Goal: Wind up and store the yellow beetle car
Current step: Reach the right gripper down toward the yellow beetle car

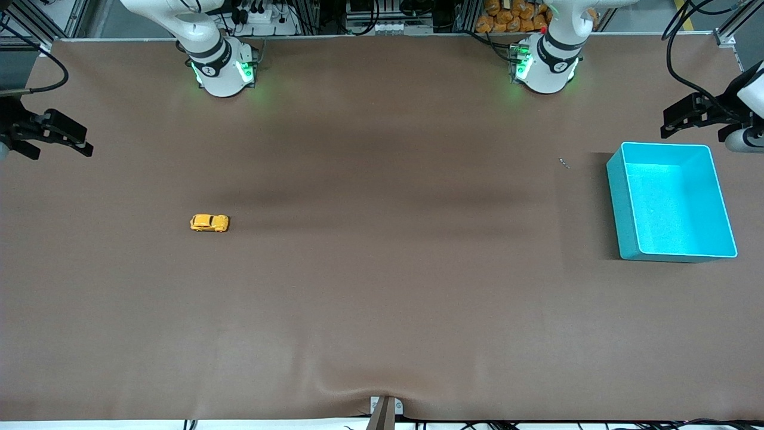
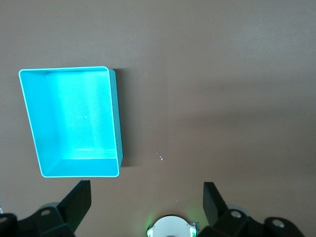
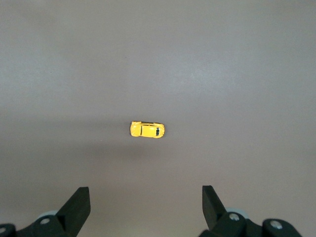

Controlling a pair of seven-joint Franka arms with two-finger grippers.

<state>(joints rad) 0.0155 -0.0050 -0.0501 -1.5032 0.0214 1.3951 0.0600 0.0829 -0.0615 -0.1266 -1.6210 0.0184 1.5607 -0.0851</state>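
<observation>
The yellow beetle car point(image 1: 209, 223) stands on its wheels on the brown table, toward the right arm's end. It also shows in the right wrist view point(image 3: 147, 130), small and well below the camera. My right gripper point(image 1: 74, 136) hangs high over the right arm's end of the table, open and empty point(image 3: 145, 192), apart from the car. The turquoise bin point(image 1: 621, 209) stands empty toward the left arm's end and shows in the left wrist view point(image 2: 74, 123). My left gripper point(image 1: 677, 119) hangs high beside the bin, open and empty point(image 2: 147, 190).
A tiny pale speck point(image 1: 564, 162) lies on the table beside the bin, toward the middle; it shows in the left wrist view point(image 2: 159, 156) too. The two arm bases point(image 1: 221, 68) point(image 1: 546, 65) stand along the table's edge farthest from the front camera.
</observation>
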